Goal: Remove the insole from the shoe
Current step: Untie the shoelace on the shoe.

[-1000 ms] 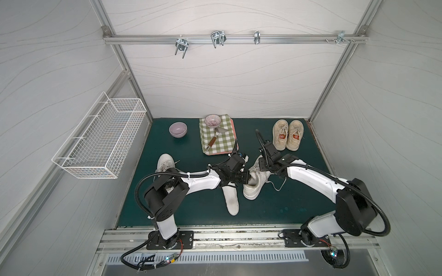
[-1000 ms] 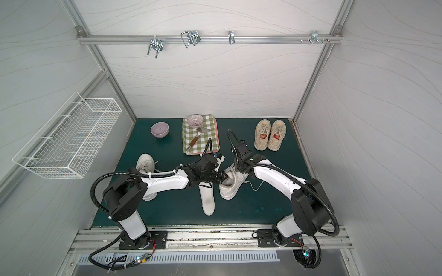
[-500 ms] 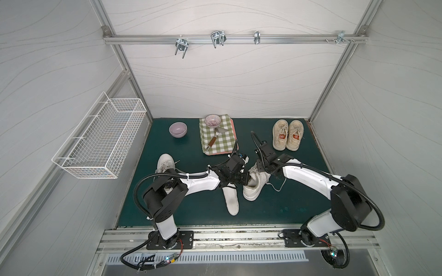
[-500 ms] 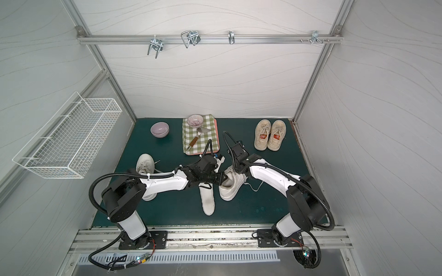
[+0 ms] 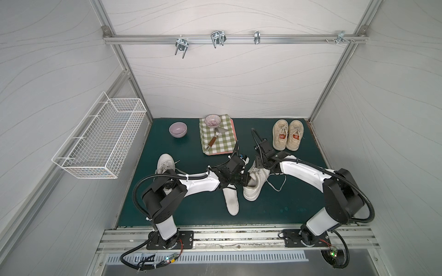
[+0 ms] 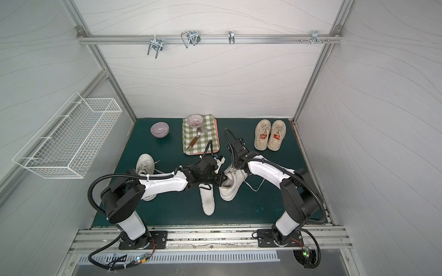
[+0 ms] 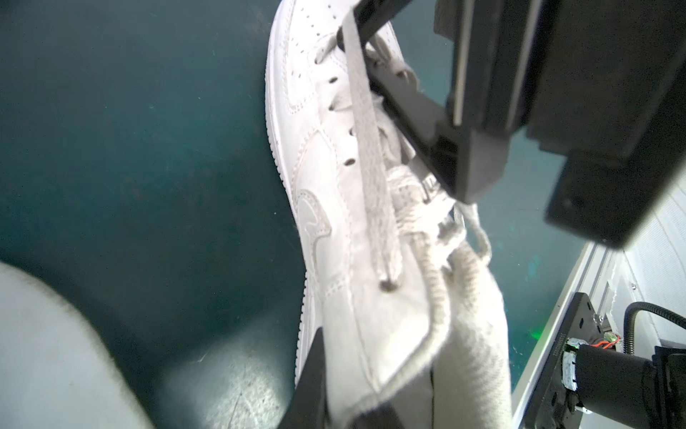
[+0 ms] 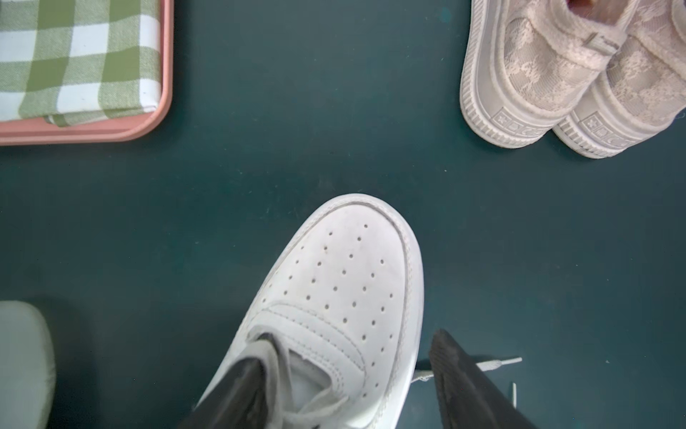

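Tray (image 8: 163, 111): cloth (image 8: 74, 55), bowl (image 5: 212, 120), spatula (image 5: 215, 137)
Left gripper (image 5: 247, 181): clamped on shoe (image 5: 253, 188) collar
Right gripper (image 8: 349, 390): spread astride shoe
Change: right arm (image 5: 306, 174) shifted trayward

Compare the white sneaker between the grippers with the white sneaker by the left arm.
The middle sneaker is clamped at its heel collar by the left gripper, with the open right gripper straddling its laces; the side sneaker is ungripped. The middle sneaker lies central on the mat; the side sneaker sits at its left edge, heel under the left arm. Both are white and laced.
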Action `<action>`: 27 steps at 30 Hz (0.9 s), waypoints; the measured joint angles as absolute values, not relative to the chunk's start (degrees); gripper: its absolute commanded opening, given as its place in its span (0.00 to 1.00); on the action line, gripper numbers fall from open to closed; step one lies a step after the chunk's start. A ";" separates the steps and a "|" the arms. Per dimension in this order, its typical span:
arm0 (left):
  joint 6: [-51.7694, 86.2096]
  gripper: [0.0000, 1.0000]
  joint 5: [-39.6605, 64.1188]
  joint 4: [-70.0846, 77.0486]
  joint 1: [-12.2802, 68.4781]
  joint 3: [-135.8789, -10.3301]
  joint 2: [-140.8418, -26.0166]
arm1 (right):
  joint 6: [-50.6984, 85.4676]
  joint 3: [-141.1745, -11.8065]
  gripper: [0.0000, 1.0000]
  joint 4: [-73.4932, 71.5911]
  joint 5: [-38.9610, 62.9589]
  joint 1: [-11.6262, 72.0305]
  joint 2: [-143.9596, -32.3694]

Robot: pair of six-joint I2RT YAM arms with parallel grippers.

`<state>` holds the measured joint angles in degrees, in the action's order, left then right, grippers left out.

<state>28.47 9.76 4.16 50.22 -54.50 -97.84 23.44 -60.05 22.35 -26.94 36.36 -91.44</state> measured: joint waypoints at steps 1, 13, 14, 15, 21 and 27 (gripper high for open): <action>28.47 0.00 9.72 4.16 50.26 -54.43 -97.78 | 23.75 -60.05 0.71 22.20 -26.96 36.32 -91.42; 25.17 0.00 12.71 2.85 52.42 -51.48 -94.52 | 26.17 -64.82 0.85 19.68 -24.97 31.27 -94.67; 24.97 0.00 12.75 2.81 52.47 -51.31 -94.37 | 26.20 -65.43 0.86 19.75 -24.75 30.87 -95.15; 24.75 0.00 12.75 2.79 52.58 -51.13 -94.26 | 26.17 -66.28 0.87 19.88 -24.62 30.50 -95.70; 23.88 0.00 13.10 2.85 52.56 -50.11 -93.19 | 26.13 -73.19 0.88 20.25 -23.11 28.80 -99.48; 21.63 0.00 14.20 2.81 52.95 -47.62 -89.45 | 26.11 -82.78 0.90 22.02 -20.45 25.89 -106.06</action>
